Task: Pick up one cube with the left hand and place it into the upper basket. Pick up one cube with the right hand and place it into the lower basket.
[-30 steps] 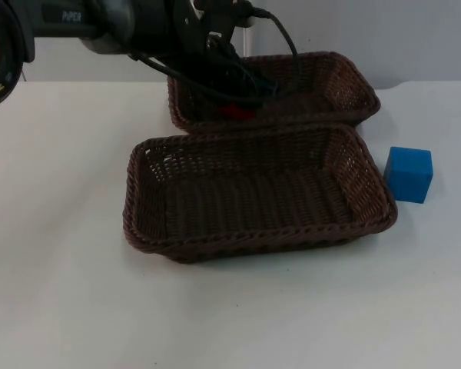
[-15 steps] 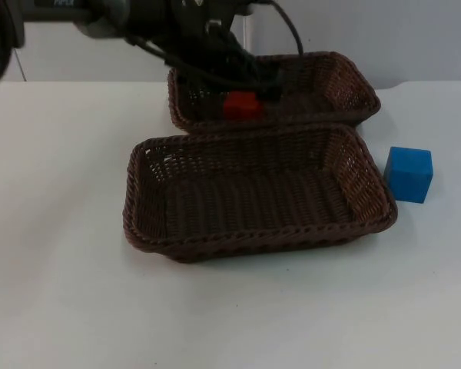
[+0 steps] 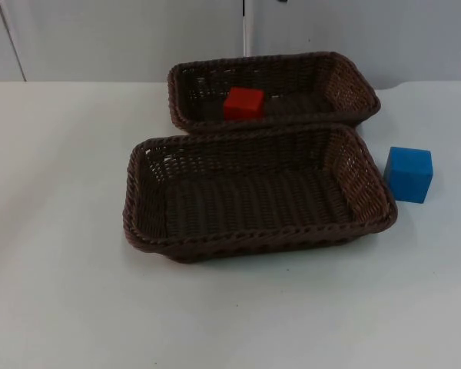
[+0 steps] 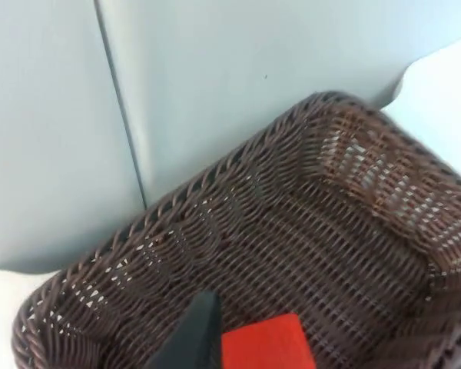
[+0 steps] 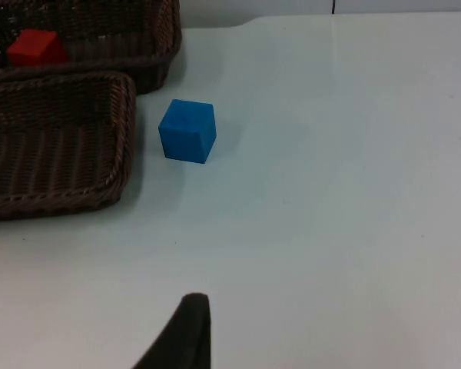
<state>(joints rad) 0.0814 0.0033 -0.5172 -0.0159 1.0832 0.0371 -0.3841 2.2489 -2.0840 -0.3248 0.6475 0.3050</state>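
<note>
Overhead, red cube (image 3: 243, 103) sits inside upper basket (image 3: 353, 83); each wrist view leaves its pincer's opening impossible to tell

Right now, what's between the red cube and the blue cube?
In the top view, the red cube sits in the upper basket. Between it and the blue cube on the table lie that basket's front wall and the lower basket's right corner.

Top view: high up, looking down and forward over both baskets. Left wrist view: very close above the far basket (image 4: 346, 231), facing the wall (image 4: 215, 77). Right wrist view: high over the table's (image 5: 330, 192) right side, sharing the blue cube (image 5: 187, 131) with the top view.
</note>
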